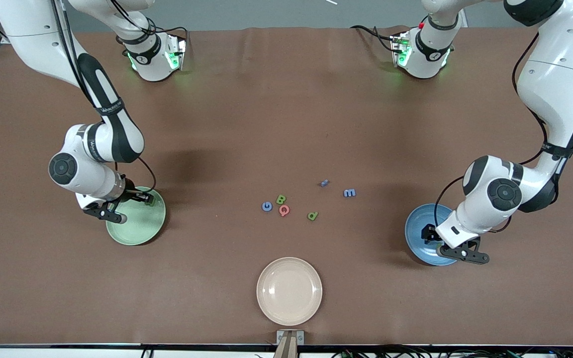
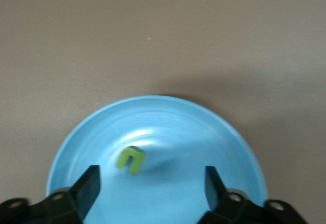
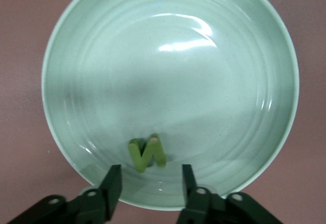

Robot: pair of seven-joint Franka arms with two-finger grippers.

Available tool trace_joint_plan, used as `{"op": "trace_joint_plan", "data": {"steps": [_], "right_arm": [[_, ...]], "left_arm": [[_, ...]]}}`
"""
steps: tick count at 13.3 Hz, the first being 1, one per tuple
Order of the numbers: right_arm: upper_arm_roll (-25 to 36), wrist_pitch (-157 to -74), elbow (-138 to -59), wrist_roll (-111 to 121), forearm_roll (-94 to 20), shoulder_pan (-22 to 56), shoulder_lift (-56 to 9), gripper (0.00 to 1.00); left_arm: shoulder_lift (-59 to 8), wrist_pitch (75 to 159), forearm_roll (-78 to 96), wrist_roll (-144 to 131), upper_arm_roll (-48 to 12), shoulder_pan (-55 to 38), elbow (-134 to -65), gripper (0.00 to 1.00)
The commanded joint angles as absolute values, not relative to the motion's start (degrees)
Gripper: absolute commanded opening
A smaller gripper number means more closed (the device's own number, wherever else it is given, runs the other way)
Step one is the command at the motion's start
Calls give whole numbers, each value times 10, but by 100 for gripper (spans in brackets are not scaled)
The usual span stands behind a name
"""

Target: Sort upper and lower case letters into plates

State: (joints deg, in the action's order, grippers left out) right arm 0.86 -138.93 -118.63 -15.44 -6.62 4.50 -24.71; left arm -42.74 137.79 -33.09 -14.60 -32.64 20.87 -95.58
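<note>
1. The pale mint green plate [image 1: 140, 226] sits toward the right arm's end of the table. In it lies 1 green letter N [image 3: 146, 154], close to the rim.
2. The right gripper [image 3: 147, 183] hangs over that plate, its fingers parted on either side of the N and clear of it, nothing grasped.
3. The medium blue plate [image 1: 418, 233] sits toward the left arm's end of the table. In it lies 1 small yellow-green lowercase letter [image 2: 130, 160], n or u, cannot tell which.
4. The left gripper [image 2: 152, 186] hangs over the blue plate with its fingers spread wide and nothing between them.
5. On the brown table [image 1: 286, 99] between the 2 plates lie 6 loose letters: a blue G [image 1: 266, 206], a green B [image 1: 281, 199], a red Q [image 1: 284, 210], a green lowercase letter [image 1: 312, 216], a blue m [image 1: 349, 193] and a small blue piece [image 1: 324, 183] too small to read.
6. A cream-beige plate [image 1: 289, 291] lies nearer the front camera than the letters, with nothing in it.
</note>
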Motion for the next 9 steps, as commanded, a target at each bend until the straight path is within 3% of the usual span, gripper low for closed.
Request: {"op": "trace_joint_plan", "data": {"steps": [1,4,9], "right_arm": [[-2,-1376,-1167,-190,-76,58,-240,100],[-1,-1353,-1117,-359,-76,144,-245,100],[0,-1353,-972,-614,-68,271,-363,100]], "left_arm": [[-396,1312,-332,-224,-377,202,-959,100],[-398,1293,-333,-308,-409,177,-971,100],[-411,1303,-343,-469,-407,91,-1004,100]]}}
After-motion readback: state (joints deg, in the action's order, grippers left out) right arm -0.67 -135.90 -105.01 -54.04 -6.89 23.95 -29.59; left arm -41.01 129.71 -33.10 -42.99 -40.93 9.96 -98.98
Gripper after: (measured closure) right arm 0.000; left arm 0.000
